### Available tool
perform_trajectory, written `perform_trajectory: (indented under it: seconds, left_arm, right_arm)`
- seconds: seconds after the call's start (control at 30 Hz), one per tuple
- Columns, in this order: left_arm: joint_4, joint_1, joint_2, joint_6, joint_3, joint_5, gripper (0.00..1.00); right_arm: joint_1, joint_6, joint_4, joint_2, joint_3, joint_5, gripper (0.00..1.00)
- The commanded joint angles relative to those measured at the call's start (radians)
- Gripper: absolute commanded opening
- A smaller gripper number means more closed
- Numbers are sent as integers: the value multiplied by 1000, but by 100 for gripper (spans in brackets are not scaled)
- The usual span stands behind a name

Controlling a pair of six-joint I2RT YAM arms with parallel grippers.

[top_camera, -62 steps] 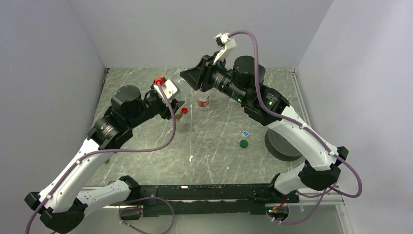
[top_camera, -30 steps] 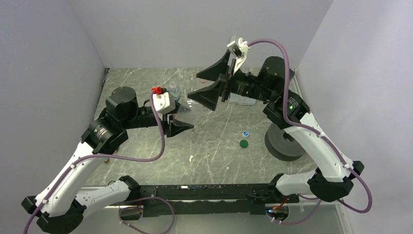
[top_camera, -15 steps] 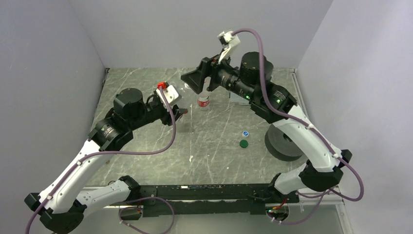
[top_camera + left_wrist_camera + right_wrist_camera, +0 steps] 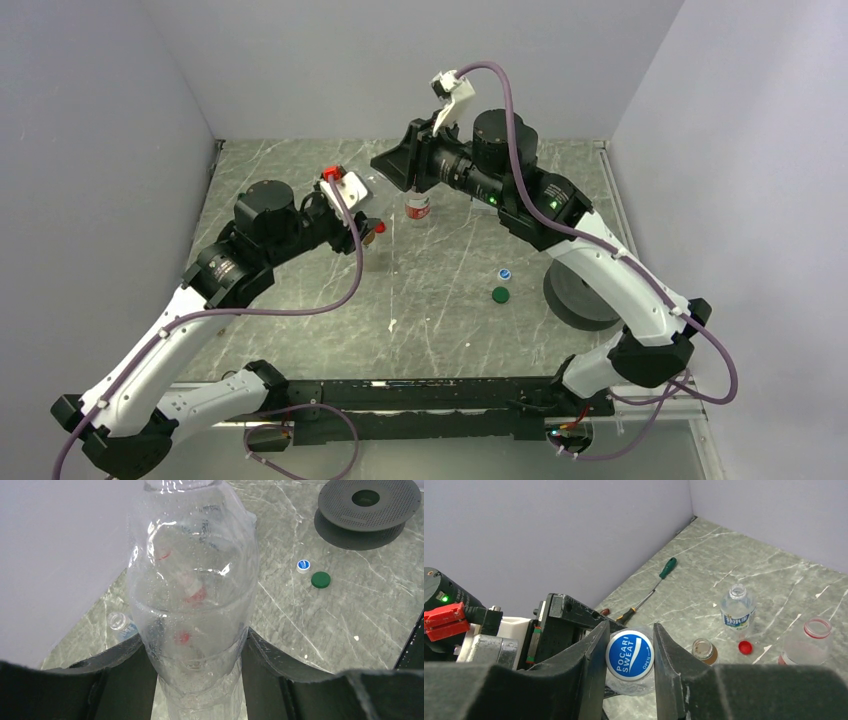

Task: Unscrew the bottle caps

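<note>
The Pocari cap, blue with white lettering, sits on the mouth end of the tall bottle and faces the right wrist camera flat-on. The right gripper is clamped on this cap: its two fingers press against opposite sides of the rim with no gap visible. How far the cap is threaded on cannot be told. The tall bottle is clear and is held off the table. The left gripper is clenched on its lower body, one finger on each side of the wall. In the right wrist view, four items stand or lie on the table to the right of the tall bottle: the amber bottle, open at the neck and nearest; the red cap just beside it; the blue-label bottle, uncapped; and the red-ring bottle, also uncapped and farthest out. Beyond the tall bottle, toward the left wall, lies a screwdriver with a green handle. In the left wrist view, the loose blue cap and the green cap lie just beside each other to the right of the tall bottle, and the dark disc lies farther out on that same side.
</note>
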Motion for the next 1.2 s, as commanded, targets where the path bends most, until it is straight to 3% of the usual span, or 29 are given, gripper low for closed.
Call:
perform_trajectory:
  seconds: [0.0,0.2,0.47,0.63,0.83,0.93,1.07,1.17]
  left_arm:
    - [48,-1,-5,-10,5,4,16]
    - [19,-1,-10,-53,23,222,15]
    - [-44,-1,-11,-86,74,662,14]
    - [-79,-1,-14,-51,71,712,12]
    - [-79,-1,-14,-44,67,703,11]
    - [-66,-1,-23,-31,57,642,10]
    - [-25,-1,-28,-13,43,493,8]
    - [11,-1,-20,-11,35,325,9]
  right_arm:
    - [-3,-5,63,-42,-6,24,14]
    - [-6,-113,108,-68,-22,-132,8]
    - [-35,-209,214,-151,-80,-601,7]
    - [-72,-191,219,-155,-69,-812,6]
    - [-82,-184,203,-143,-64,-878,7]
    - [-82,-214,134,-129,-41,-759,20]
    - [-83,-213,21,-112,7,-437,94]
    - [-82,-165,28,-130,2,-197,100]
